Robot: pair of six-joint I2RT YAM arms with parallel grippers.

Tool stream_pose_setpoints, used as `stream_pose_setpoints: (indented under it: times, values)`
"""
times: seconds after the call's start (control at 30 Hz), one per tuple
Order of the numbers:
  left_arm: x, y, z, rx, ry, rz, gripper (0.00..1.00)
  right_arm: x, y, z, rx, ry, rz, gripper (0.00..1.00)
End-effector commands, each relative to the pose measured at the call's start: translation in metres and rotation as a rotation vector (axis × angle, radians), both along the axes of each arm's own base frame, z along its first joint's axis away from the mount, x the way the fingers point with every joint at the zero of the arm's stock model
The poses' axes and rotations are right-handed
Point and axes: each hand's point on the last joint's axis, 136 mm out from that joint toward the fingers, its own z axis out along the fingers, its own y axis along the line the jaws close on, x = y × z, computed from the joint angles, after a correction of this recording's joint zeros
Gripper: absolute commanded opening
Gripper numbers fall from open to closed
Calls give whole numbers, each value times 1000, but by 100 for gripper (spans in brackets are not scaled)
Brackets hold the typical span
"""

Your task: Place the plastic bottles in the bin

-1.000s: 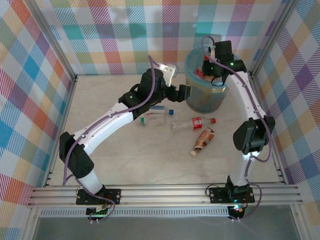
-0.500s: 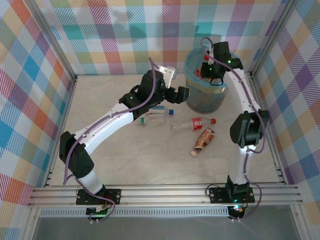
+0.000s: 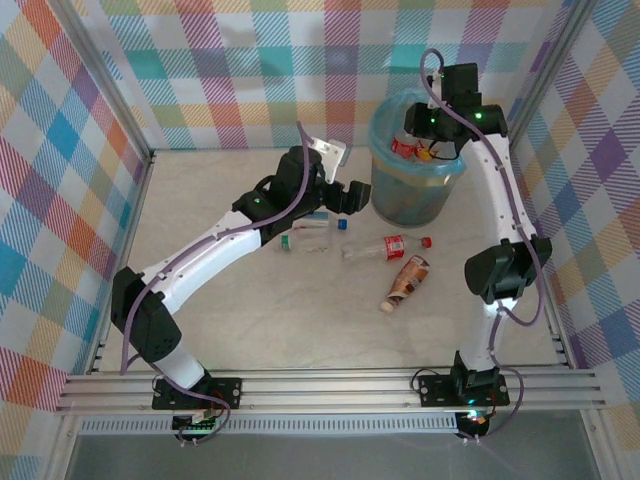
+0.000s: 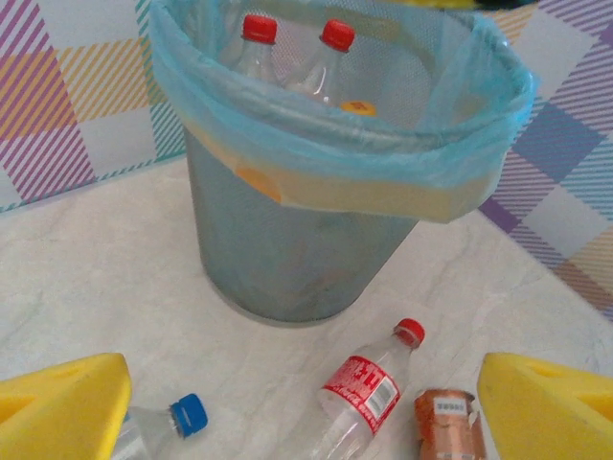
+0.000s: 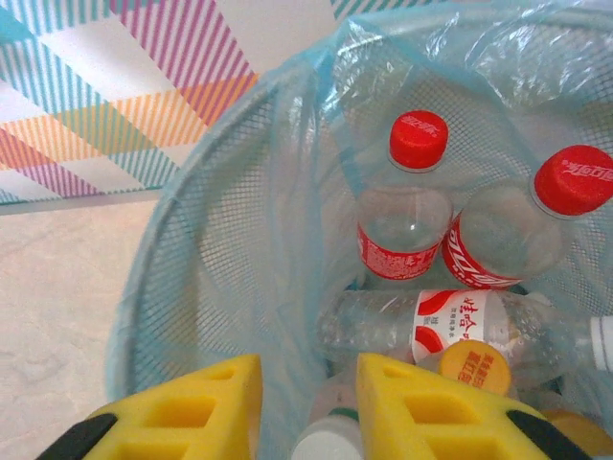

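Left wrist view: left gripper [image 4: 306, 407] gaped wide above the red-labelled bottle [image 4: 362, 388], lower centre, cap pointing upper right; right gripper [image 5: 308, 412] hung slightly parted over the bin [image 5: 206, 230].

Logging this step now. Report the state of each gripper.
Left gripper: wide open, holding nothing.
Right gripper: open with a narrow gap, holding nothing, above the bin.

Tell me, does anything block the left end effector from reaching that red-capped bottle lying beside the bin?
Nothing visible does. The left end effector hangs open over the table, with the red-capped bottle lying just ahead; the bin stands beyond it, not between.
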Motion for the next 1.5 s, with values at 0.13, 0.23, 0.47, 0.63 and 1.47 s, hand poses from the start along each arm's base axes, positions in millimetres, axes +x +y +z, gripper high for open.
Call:
stream_pose_setpoints:
  times: [0.13, 0.23, 0.47, 0.63, 1.47]
  values:
    - [-17, 8, 0, 40, -13, -56, 92, -52, 5, 54, 65, -79, 25, 35]
    - [-32, 2, -16, 96, 29, -88, 91, -70, 7, 57, 72, -86, 35, 35]
    - [-71, -36, -49, 152, 77, -193, 92, -121, 1, 51, 97, -104, 46, 37]
    - [-93, -66, -75, 183, 115, -269, 93, -162, -8, 31, 85, -81, 45, 39]
    - [-134, -145, -175, 258, 325, -360, 92, -306, -80, -103, -67, 218, -168, 44]
